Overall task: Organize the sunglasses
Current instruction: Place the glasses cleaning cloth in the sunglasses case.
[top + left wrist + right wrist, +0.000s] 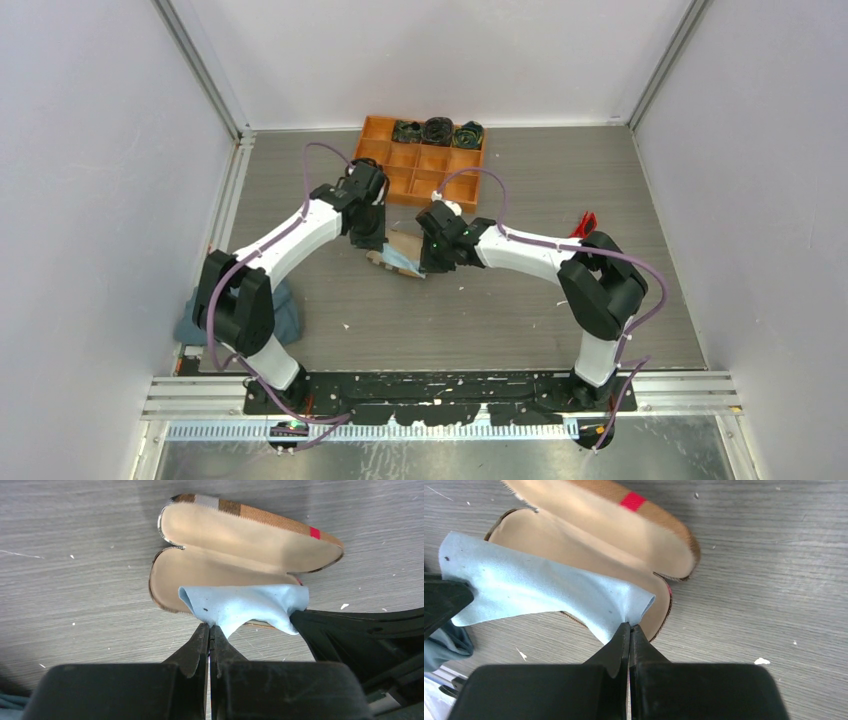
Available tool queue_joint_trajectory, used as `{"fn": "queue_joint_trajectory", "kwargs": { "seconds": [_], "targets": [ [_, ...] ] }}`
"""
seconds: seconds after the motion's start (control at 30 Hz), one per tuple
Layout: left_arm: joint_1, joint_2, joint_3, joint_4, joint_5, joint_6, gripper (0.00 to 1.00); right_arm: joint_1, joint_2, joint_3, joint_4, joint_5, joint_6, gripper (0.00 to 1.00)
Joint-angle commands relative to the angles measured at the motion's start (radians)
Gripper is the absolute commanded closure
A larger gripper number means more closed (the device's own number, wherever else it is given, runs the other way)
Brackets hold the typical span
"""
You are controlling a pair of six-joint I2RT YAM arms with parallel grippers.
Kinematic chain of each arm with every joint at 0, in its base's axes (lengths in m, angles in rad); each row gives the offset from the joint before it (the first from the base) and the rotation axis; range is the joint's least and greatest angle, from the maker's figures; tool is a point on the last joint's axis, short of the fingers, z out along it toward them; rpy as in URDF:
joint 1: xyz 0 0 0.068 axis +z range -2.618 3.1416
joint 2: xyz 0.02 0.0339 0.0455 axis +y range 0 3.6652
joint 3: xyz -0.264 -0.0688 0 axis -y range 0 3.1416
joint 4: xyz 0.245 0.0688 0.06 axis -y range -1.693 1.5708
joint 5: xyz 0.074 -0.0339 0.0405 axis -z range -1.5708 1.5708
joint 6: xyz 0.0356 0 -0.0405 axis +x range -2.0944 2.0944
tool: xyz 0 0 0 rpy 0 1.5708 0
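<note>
The sunglasses (586,222) show only as a red bit on the table, behind my right arm's elbow. At the table's middle the tan plaid case (240,540) lies open, its beige lining up. A small light blue cloth (245,605) is stretched over the case's lower half. My left gripper (210,628) is shut on one corner of it. My right gripper (629,626) is shut on the opposite corner. In the top view both grippers (372,238) (436,258) flank the case (400,246). The inside of the case holds no glasses.
An orange compartment tray (400,160) stands at the back, with three dark bundles in its far row. A grey-blue rag (288,312) lies by the left arm's base. Walls close in the table on three sides.
</note>
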Motion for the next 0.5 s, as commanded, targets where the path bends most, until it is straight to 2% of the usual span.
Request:
{"fn": "queue_joint_trajectory", "kwargs": {
  "seconds": [0.0, 0.47],
  "targets": [
    [0.020, 0.017, 0.080, -0.060, -0.010, 0.050, 1.00, 0.003, -0.049, 0.056, -0.023, 0.037, -0.010, 1.00],
    [0.072, 0.060, 0.126, -0.076, 0.021, 0.089, 0.99, 0.003, -0.037, 0.159, -0.065, 0.085, -0.033, 1.00]
  ]
}}
